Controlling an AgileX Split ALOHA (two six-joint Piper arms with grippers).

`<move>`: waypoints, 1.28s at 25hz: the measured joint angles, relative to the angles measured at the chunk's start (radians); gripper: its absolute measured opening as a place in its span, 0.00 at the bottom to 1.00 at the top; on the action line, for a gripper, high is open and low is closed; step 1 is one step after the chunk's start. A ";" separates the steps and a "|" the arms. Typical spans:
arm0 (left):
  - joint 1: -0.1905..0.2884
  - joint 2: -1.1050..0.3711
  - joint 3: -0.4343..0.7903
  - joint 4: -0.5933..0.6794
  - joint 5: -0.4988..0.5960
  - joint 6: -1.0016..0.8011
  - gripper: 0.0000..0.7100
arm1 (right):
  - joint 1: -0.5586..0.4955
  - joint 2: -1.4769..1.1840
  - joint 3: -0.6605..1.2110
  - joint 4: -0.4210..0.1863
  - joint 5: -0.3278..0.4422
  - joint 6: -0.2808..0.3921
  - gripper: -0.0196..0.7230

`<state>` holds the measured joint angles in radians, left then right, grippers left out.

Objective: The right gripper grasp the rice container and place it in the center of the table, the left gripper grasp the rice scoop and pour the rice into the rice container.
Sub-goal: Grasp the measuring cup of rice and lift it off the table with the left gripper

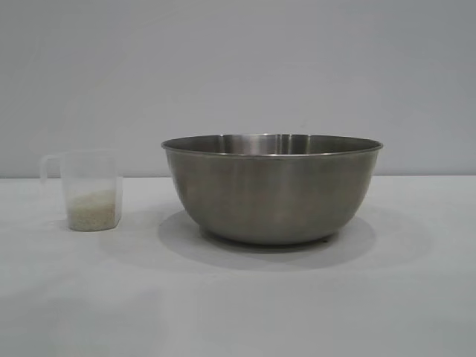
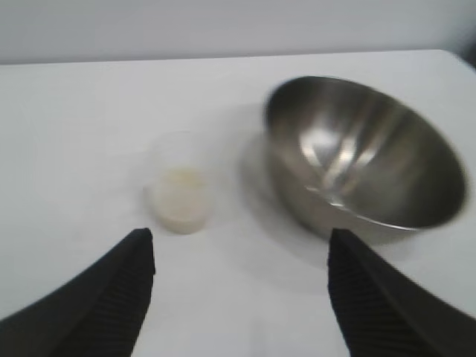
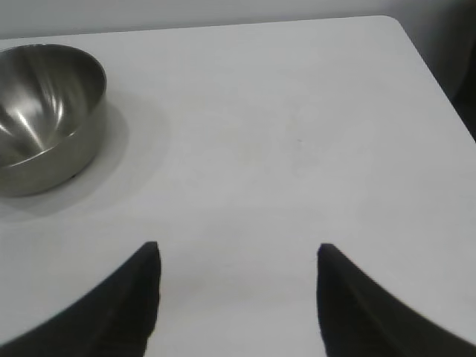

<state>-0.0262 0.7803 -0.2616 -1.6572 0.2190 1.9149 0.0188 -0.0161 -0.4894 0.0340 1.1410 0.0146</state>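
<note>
Scoop (image 1: pixel 91 190) with rice (image 1: pixel 93 208) stands beside the bowl (image 1: pixel 271 190) on the tabletop (image 1: pixel 238 312); left pincer (image 2: pixel 242 245) and right pincer (image 3: pixel 238 256) both gape, empty.

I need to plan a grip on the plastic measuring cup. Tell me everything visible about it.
The rice scoop is a small translucent whitish plastic cup with tapered sides and a loop handle on its outer side, away from the rice container. It stands upright on the table, apart from the bowl, with white rice filling its lower part. Nothing touches it; the left gripper is open, short of it.
</note>
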 joint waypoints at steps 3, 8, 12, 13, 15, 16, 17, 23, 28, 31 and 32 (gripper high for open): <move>0.000 0.000 0.000 0.000 -0.028 0.150 0.61 | 0.000 0.000 0.000 0.000 0.000 0.000 0.55; 0.000 0.000 0.000 -0.092 -0.067 0.101 0.61 | 0.000 0.000 0.000 0.000 0.000 0.000 0.55; 0.000 0.000 0.000 -0.106 -0.025 -0.234 0.61 | 0.000 0.000 0.000 0.000 0.000 0.000 0.55; 0.000 0.000 0.000 -0.106 -0.015 -0.337 0.61 | 0.000 0.000 0.000 0.000 0.000 0.000 0.55; 0.000 0.000 0.000 -0.106 -0.013 -0.541 0.61 | 0.000 0.000 0.000 0.000 0.000 0.000 0.55; 0.000 0.000 0.000 -0.106 -0.015 -0.673 0.61 | 0.000 0.000 0.000 0.000 0.000 0.000 0.55; 0.000 0.000 0.000 -0.107 -0.017 -0.791 0.61 | 0.000 0.000 0.000 0.000 0.000 0.000 0.55; 0.000 0.000 0.000 -0.109 0.022 -1.597 0.61 | 0.000 0.000 0.000 0.000 0.000 0.000 0.55; 0.000 0.000 -0.007 -0.105 0.256 -1.717 0.61 | 0.000 0.000 0.000 0.000 0.000 0.000 0.55; 0.000 0.000 -0.030 -0.105 0.440 -1.442 0.61 | 0.000 0.000 0.000 0.000 0.000 0.000 0.55; 0.000 0.000 -0.033 -0.103 0.511 -1.328 0.61 | 0.000 0.000 0.000 0.000 0.000 0.000 0.55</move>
<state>-0.0262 0.7803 -0.2950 -1.7601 0.7300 0.5871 0.0188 -0.0161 -0.4894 0.0340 1.1410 0.0146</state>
